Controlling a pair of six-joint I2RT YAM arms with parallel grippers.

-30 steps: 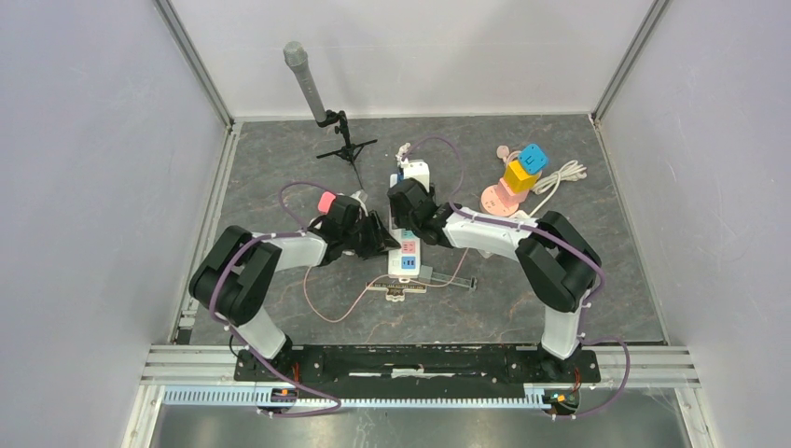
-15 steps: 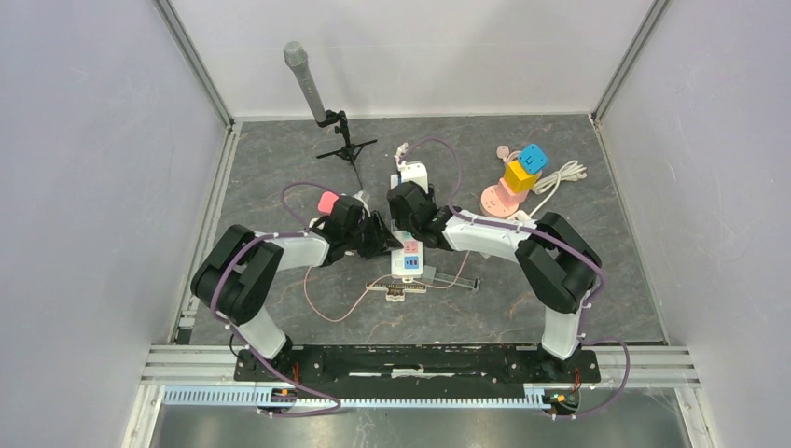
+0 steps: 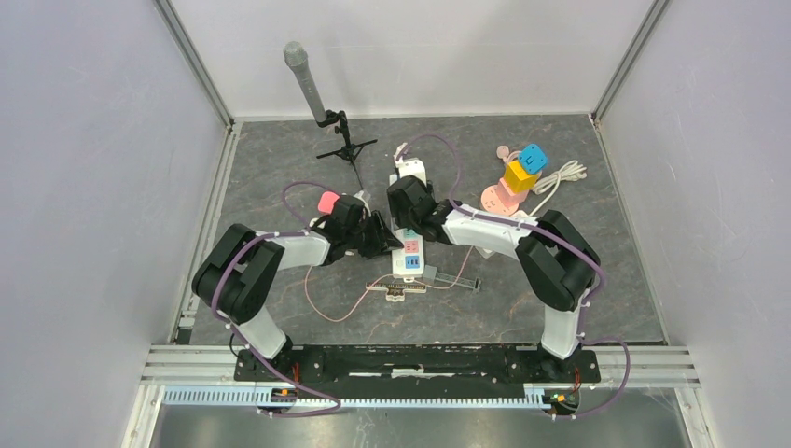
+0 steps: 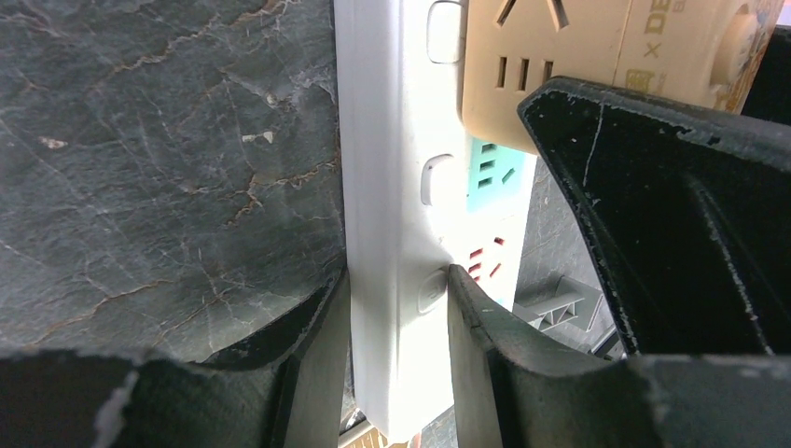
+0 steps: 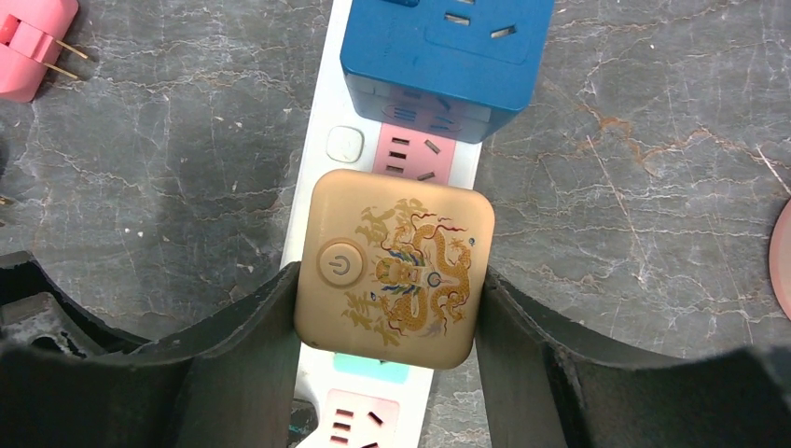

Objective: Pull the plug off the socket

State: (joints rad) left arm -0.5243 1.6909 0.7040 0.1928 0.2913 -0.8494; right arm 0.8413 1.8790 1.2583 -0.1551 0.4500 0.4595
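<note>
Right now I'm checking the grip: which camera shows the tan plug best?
Right wrist: the tan plug sits mid-frame, top face clear, right gripper pressed against both sides. Left wrist catches only one side, at the top edge. Overhead, the gripper hides it.

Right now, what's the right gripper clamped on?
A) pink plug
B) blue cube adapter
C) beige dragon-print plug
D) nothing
C: the right wrist view shows the right gripper pressing both sides of the beige dragon-print plug; the blue cube adapter sits beyond it, untouched.

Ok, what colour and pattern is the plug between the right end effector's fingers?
Tan plug, gold dragon print plus power symbol; clearest in right wrist view.
</note>
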